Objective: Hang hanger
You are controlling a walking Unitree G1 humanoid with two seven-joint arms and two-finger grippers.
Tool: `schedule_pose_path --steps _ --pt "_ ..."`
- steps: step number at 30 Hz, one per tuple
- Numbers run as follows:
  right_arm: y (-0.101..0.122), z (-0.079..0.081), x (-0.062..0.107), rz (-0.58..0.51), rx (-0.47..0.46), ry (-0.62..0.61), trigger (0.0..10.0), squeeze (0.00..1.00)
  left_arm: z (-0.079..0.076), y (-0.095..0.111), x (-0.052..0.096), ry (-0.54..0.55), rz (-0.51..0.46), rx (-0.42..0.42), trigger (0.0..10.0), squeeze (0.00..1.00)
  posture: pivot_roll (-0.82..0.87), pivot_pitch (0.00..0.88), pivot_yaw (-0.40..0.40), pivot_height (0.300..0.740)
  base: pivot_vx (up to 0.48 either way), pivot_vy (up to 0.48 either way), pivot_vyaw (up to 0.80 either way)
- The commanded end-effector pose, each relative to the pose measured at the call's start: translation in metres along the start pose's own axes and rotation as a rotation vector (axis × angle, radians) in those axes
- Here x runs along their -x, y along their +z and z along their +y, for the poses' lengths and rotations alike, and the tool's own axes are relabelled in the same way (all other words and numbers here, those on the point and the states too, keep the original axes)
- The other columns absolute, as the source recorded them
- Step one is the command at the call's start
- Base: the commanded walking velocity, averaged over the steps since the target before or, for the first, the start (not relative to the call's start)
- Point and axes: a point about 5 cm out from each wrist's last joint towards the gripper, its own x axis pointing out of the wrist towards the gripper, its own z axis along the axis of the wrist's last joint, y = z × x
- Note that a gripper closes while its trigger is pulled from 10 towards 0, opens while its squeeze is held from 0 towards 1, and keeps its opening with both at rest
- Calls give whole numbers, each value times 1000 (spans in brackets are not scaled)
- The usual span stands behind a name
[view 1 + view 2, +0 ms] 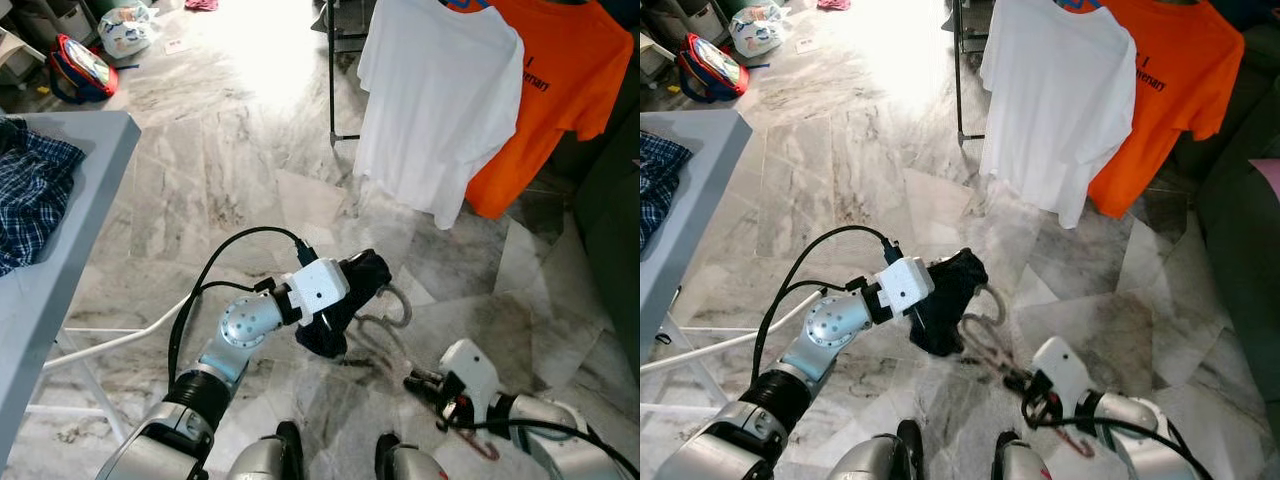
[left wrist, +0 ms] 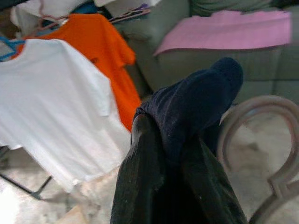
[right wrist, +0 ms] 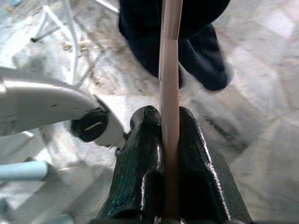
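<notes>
We hold the hanger (image 1: 985,335), a pale pinkish one, low over the marble floor (image 1: 230,150) between our two arms, with a dark navy garment (image 1: 345,300) bunched over its far-left end and its hook (image 1: 392,305) curling out to the right. Our left gripper (image 1: 335,320) has its fingers closed on that dark cloth, while the right gripper (image 1: 1025,395), lower and to the right, has its fingers clamped narrowly on the hanger's bar. The rack (image 1: 332,70) stands far and to the right, carrying a white shirt (image 1: 435,100) and an orange shirt (image 1: 555,90); we judge the hanger picked up but well short of it, so the carry and the hooking remain. The right wrist view makes the pinch on the bar (image 3: 169,93) plain, whereas the left wrist view shows the hook's curve and a pink cloth (image 2: 224,30) on a sofa. A tabletop (image 1: 90,150) with a plaid shirt (image 1: 30,190) sits at the left.
</notes>
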Motion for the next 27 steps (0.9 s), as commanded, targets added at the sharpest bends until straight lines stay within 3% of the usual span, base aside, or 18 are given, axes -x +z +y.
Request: schedule_pose_path --steps 1,4,7,9,10,12,13,17,19,22,24,27 --pt "5 3 -3 -30 11 19 10000 0 -6 4 -2 -31 -24 -3 10000 0 -62 250 83 740 0 0 0" --pt "6 -4 -4 -44 1 -37 10000 0 -6 4 -2 -18 -26 -10 10000 0 -62 250 83 740 0 0 0" --pt "4 -25 -2 -52 -40 -225 10000 0 1 7 -1 20 -48 -7 10000 0 -62 249 82 740 0 0 0" --pt "4 -42 2 -84 -127 -372 10000 0 5 8 0 41 -59 2 10000 0 -62 248 81 740 0 0 0" --pt "4 -42 2 -84 -127 -372 10000 0 5 8 0 41 -59 2 10000 0 -62 248 81 740 0 0 0" --pt "4 -62 9 -138 -246 -531 10000 0 5 9 0 40 -61 8 10000 0 -62 248 82 740 0 0 0" --pt "4 -62 9 -138 -246 -531 10000 0 5 9 0 40 -61 8 10000 0 -62 248 82 740 0 0 0" --pt "11 -89 27 -241 -373 -736 10000 0 -2 8 0 21 -66 29 10000 0 -63 248 84 740 0 0 0" --pt "17 -94 31 -289 -406 -774 10000 0 -5 7 -1 12 -61 38 10000 0 -64 249 83 740 0 0 0" --pt "42 -104 37 -443 -461 -808 10000 0 -18 -1 0 -19 -29 61 10000 0 -69 253 83 740 0 0 0" --pt "49 -105 37 -480 -471 -801 10000 0 -20 -3 1 -26 -19 64 10000 0 -71 254 82 740 0 0 0" --pt "82 -102 34 -630 -500 -744 10000 0 -30 -10 4 -47 12 96 10000 0 -78 253 80 740 0 0 0"
